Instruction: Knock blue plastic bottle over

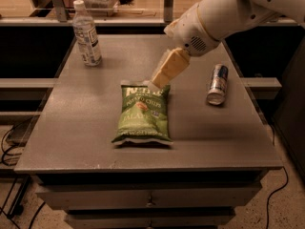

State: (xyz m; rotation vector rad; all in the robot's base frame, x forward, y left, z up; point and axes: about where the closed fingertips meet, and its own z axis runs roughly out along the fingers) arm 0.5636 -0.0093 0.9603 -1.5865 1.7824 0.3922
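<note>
The blue plastic bottle (pixel 86 33) stands upright at the far left of the grey table (pixel 86 128). It is clear, with a white cap and a pale label with dark print. My gripper (pixel 160 80) hangs from the white arm over the middle of the table, just above the top edge of a green chip bag (pixel 142 112). It is well to the right of the bottle and a little nearer the camera, and it does not touch the bottle.
A blue-and-silver can (pixel 218 83) lies on its side at the right of the table. The green chip bag lies flat in the middle. A shelf and rail run behind the table. Cables lie on the floor at the left.
</note>
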